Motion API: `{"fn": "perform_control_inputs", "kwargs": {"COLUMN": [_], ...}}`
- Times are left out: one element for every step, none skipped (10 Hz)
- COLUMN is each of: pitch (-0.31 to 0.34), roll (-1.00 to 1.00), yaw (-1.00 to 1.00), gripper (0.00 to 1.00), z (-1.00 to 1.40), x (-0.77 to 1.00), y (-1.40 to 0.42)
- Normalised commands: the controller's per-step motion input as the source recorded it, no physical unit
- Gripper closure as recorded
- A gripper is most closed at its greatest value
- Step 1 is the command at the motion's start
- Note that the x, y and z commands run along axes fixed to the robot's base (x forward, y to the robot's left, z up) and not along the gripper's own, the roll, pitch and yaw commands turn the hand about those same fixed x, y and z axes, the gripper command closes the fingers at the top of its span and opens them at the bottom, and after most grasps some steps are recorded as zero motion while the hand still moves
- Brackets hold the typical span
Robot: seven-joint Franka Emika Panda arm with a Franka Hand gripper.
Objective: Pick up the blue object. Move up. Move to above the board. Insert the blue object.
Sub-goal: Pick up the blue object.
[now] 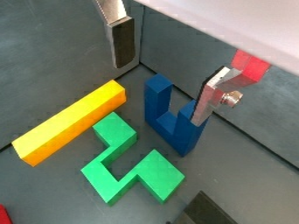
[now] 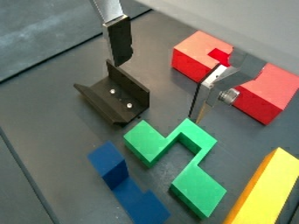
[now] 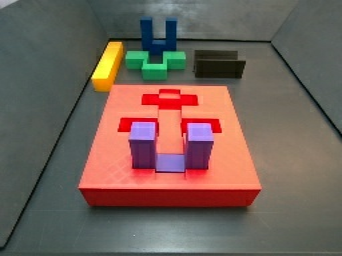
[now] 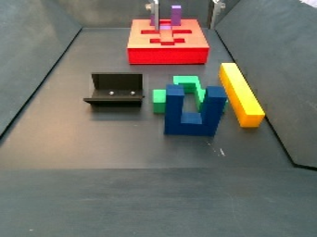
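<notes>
The blue object is a navy U-shaped block standing on the dark floor with its prongs up. It also shows in both side views and, partly, in a wrist view. My gripper is open and empty, hanging above the floor near the blue object. One finger overlaps a prong in that view, and the other finger is apart from it. The gripper also shows in a wrist view. The red board lies apart from the blue object, with a purple U block in it.
A green block lies near the blue object, and a yellow bar lies beside it. The fixture stands on the floor next to the green block. Grey walls enclose the floor.
</notes>
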Motion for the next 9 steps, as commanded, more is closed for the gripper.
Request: {"fn": "perform_control_inputs", "kwargs": {"pitch": [0.083,0.130,0.166,0.161,0.147,0.153,0.143,0.103,0.053], "roll": [0.31,0.36,0.33,0.34,0.34,0.31,0.28,0.19,0.16], "yaw": [0.00,0.00,-0.08,-0.13,-0.14,-0.23,-0.27,-0.27,-0.28], "gripper": [0.00,0.00,0.00,0.00,0.00,0.00,0.00,0.00,0.00], "z": [-0.17,-0.30,-0.33,-0.33,-0.29,-0.25,-0.26,-0.19,-0.17], "x": [0.64,0.71,0.69,0.63,0.62,0.63,0.40,0.23,0.03], "y": [0.58,0.56,0.53,0.50,0.48,0.35,0.27,0.26,0.10]}}
